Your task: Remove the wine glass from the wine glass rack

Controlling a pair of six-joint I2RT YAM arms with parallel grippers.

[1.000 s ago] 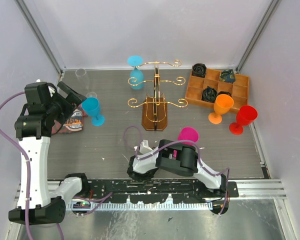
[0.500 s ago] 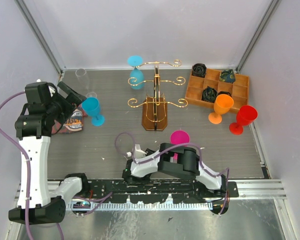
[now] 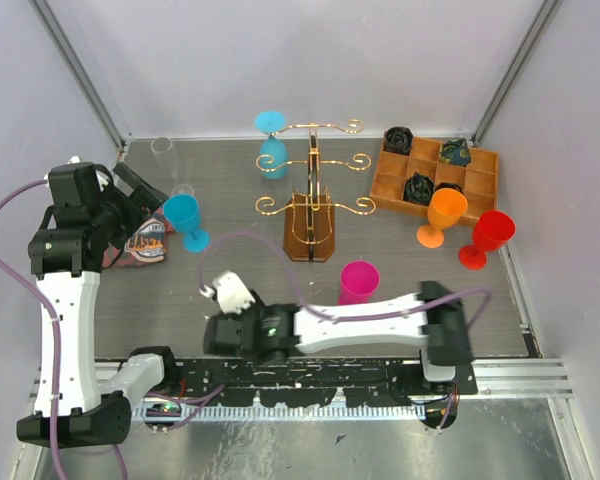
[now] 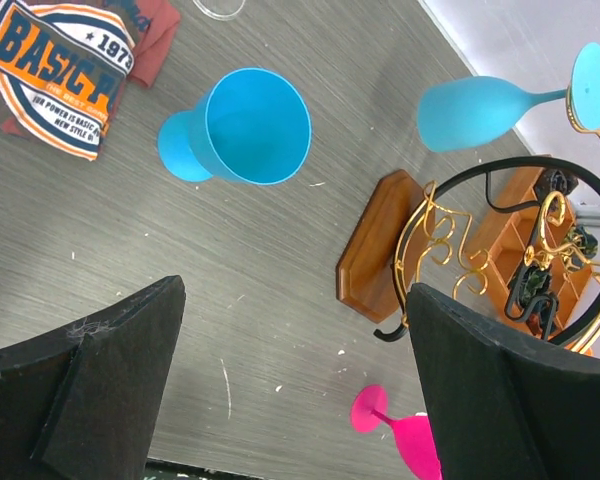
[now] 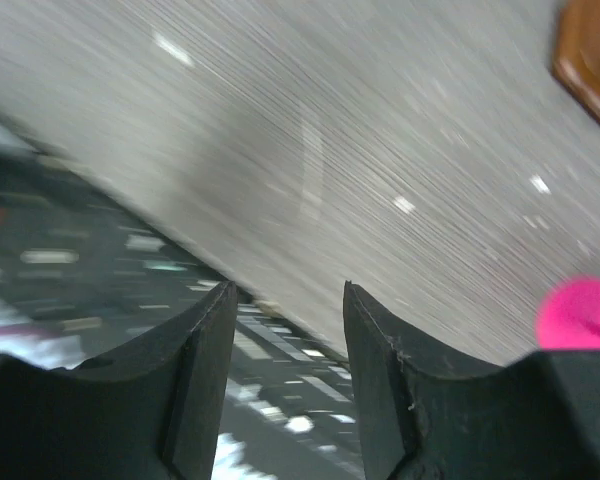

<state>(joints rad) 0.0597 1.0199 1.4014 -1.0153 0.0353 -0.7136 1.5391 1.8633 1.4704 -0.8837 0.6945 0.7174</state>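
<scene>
- My right end effector point(image 5: 285, 385) is part open and empty, low over the near counter point(image 3: 170, 290); my left end effector point(image 4: 295, 400) is wide, empty
- The blue wine glass point(image 3: 271, 145) hangs from the wine glass rack point(image 3: 310, 235), far-left arm
- I'd grip its stem and slide it outward along the wire, never yank

Gold wire wine glass rack point(image 3: 311, 234) stands upright on its oblong brown wood base, mid-table toward the back. Blue wine glass point(image 3: 272, 157) hangs inverted by its foot from the rack's top left scroll arm. Pink wine glass point(image 3: 359, 282) stands upright on the table, near the base's front right, not touching it.
</scene>
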